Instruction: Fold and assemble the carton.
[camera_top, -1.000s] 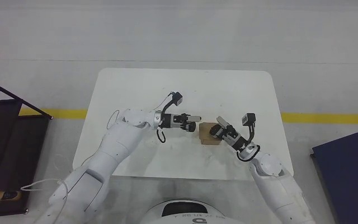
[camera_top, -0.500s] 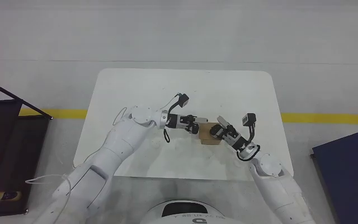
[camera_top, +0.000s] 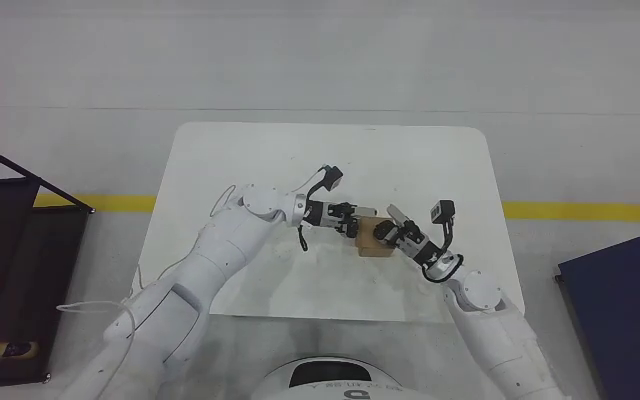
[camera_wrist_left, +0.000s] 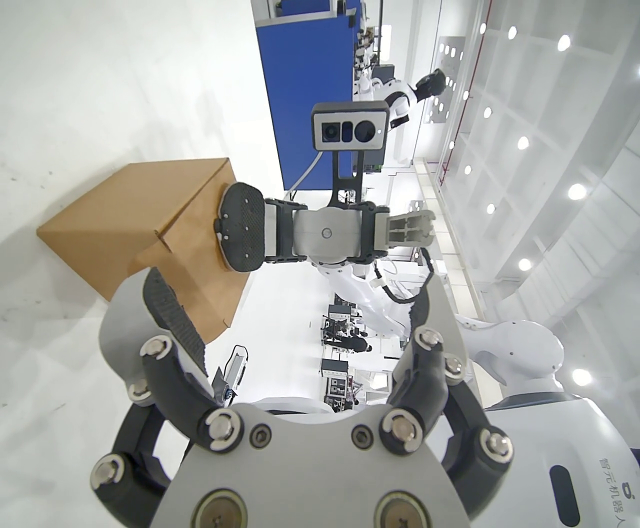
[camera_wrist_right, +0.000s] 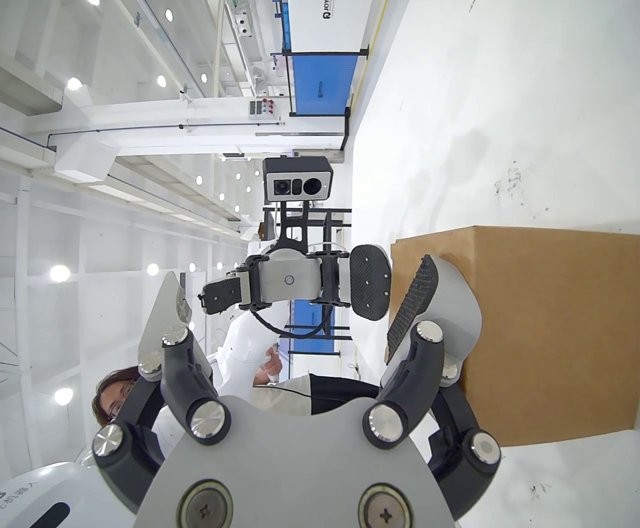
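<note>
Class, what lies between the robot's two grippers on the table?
The brown cardboard carton, between the left gripper and right gripper, in the top view.

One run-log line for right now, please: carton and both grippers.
carton: on table, between grippers | left gripper: open, at carton's side | right gripper: open, one finger on carton | grasp: none

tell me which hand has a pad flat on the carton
Neither: the right hand has one finger at the carton's top, its pad not flat on it. The left hand sits at the carton's edge, contact unclear.

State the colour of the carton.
Plain brown cardboard, unprinted on the faces shown. The carton shows best in the right wrist view.
</note>
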